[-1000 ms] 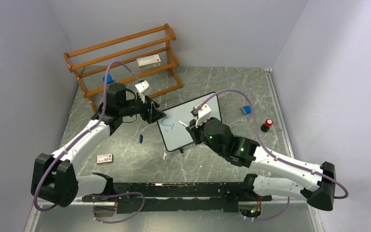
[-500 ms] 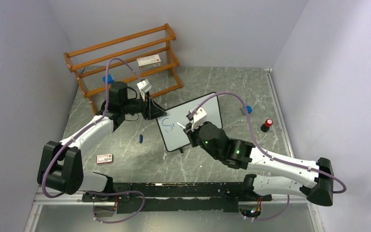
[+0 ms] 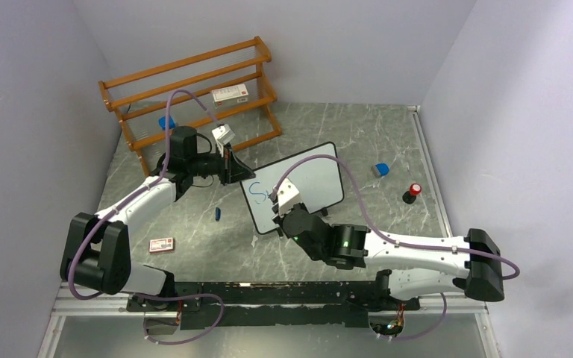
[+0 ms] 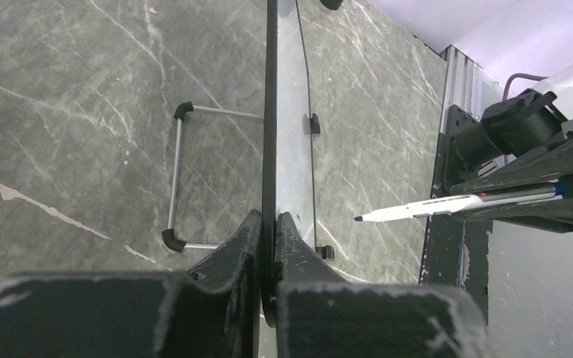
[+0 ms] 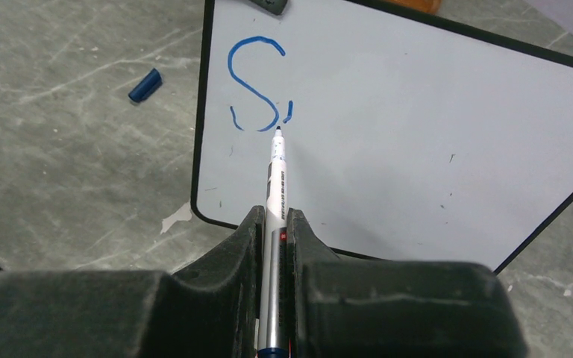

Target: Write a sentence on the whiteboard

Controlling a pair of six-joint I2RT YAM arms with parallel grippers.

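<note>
The whiteboard (image 3: 312, 183) is propped on the bench (image 3: 216, 253) between the two arms, its long axis running off to the right. Its far left corner is clamped between the left fingers (image 4: 268, 222). A marker (image 5: 274, 190) is gripped tight by the right fingers (image 5: 272, 218) and is pointed straight ahead at the board. Of the sentence (image 5: 251, 88), only an "S" and a short stroke beside it are to be seen, near the board's left end. The marker tip is placed just below that stroke — in the left wrist view it is seen standing off the face, not touching. The coming move is judged to run leftwards from the tip over bare white surface, where nothing is seen in the way. A small blue cap (image 5: 145, 84) lies on the bench just left of the board, and a wooden rack (image 3: 194, 89) stands behind the left arm.
</note>
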